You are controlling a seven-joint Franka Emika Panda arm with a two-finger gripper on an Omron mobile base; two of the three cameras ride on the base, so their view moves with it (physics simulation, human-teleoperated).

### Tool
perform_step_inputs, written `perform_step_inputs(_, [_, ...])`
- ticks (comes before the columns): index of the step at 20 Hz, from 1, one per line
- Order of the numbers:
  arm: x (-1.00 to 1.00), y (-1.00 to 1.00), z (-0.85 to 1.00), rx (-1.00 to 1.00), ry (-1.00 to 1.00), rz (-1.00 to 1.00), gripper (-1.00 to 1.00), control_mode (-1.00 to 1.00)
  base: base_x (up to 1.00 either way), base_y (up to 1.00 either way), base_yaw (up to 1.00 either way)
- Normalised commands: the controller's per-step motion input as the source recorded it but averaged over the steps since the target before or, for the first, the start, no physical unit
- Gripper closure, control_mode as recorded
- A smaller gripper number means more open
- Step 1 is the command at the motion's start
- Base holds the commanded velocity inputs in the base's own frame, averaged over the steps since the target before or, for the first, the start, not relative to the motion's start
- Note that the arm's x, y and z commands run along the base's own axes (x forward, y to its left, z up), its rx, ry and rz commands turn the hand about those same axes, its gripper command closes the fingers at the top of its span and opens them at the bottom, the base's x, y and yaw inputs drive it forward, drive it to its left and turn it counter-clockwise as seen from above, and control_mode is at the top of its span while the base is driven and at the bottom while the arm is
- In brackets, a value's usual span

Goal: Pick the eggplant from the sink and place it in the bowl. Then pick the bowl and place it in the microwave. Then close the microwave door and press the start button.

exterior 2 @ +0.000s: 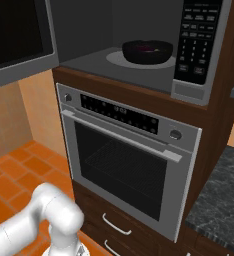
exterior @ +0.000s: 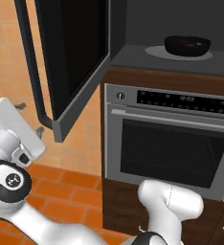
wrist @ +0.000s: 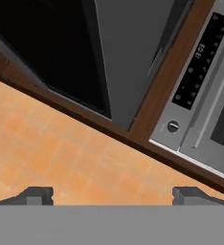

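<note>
The bowl sits on the turntable toward the back of the microwave floor, so the empty gripper, jaws spread wide, hangs beside the swung-out microwave door, apparently to push it shut.

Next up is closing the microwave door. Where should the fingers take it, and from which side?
Probably the long black bar handle along the free edge of the microwave door, farthest from the hinge. The door stands swung wide open to the left of the microwave, with the bowl already inside. Come from the door's outer face; the gripper is open, so pushing there may also work.
</note>
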Motion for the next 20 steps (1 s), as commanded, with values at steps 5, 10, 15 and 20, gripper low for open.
perform_step_inputs(5, [-0.07,-0.68,0.16,0.03,-0.24,-0.10,-1.00,-1.00,0.00,0.00,0.00])
perform_step_inputs(10, [-0.21,-0.80,0.26,0.05,-0.27,-0.07,-1.00,-1.00,0.00,0.00,0.00])
perform_step_inputs(15, [-0.26,-0.88,0.33,0.08,-0.24,-0.03,-1.00,-1.00,0.00,0.00,0.00])
perform_step_inputs(20, [-0.23,-0.86,0.41,0.10,-0.14,0.00,-1.00,-1.00,0.00,0.00,0.00])
